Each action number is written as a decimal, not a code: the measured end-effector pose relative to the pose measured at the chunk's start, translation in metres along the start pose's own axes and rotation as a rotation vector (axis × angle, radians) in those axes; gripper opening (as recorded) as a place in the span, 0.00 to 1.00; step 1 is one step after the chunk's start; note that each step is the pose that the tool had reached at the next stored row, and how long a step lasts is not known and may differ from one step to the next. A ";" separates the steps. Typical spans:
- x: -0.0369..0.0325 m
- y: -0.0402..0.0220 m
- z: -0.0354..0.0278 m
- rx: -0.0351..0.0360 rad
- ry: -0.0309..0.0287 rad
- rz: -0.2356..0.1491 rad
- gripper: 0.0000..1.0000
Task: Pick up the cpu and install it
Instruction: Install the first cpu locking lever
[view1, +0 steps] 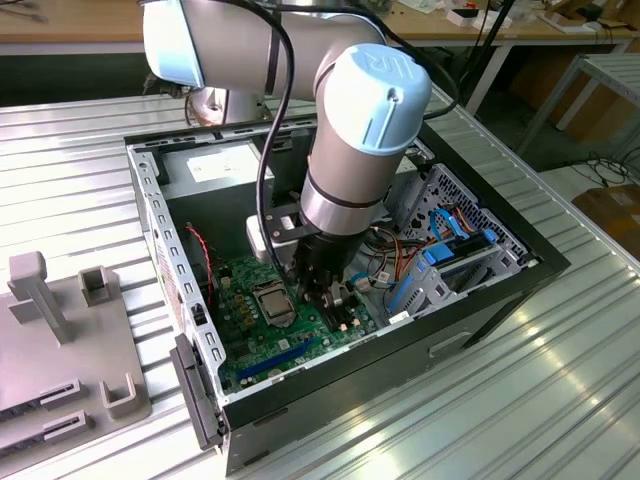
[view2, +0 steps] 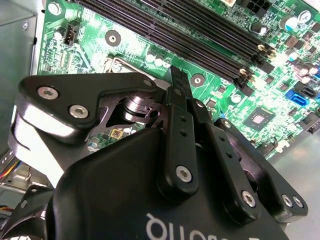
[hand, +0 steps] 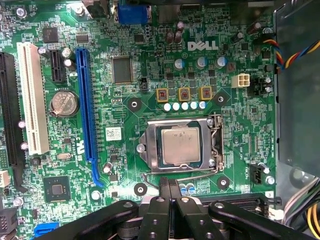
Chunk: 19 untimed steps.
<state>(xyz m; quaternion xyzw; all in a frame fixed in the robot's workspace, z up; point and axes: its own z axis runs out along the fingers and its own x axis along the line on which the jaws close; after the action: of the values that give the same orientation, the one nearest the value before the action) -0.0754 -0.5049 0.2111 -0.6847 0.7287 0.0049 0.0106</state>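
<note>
The cpu (hand: 181, 146), a square silver chip, lies flat in its socket on the green motherboard (hand: 125, 100), with the metal socket frame (hand: 150, 145) around it. In the exterior view the cpu (view1: 272, 300) sits in the middle of the board inside the open computer case (view1: 500, 300). My gripper (hand: 169, 184) hovers just beside the socket, over the black memory slots (view2: 200, 30). Its two black fingers (view2: 179, 85) are pressed together with nothing between them, so the gripper (view1: 325, 292) is shut and holds nothing.
Blue and white expansion slots (hand: 85, 100) and a coin battery (hand: 64, 103) lie beside the socket. A drive cage with blue cables (view1: 450, 250) fills the case's side at the exterior view's right. A grey fixture (view1: 60, 340) stands outside the case on the ribbed metal table (view1: 560, 400).
</note>
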 end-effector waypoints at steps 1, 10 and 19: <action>0.0000 0.0000 0.0009 -0.0001 0.0002 0.000 0.11; 0.0001 0.0001 0.0063 0.0006 0.0017 -0.005 0.11; 0.0001 -0.0022 0.0066 0.0014 0.0190 -0.012 0.11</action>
<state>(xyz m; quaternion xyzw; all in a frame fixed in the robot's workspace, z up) -0.0732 -0.5050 0.2045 -0.6891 0.7246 -0.0022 0.0042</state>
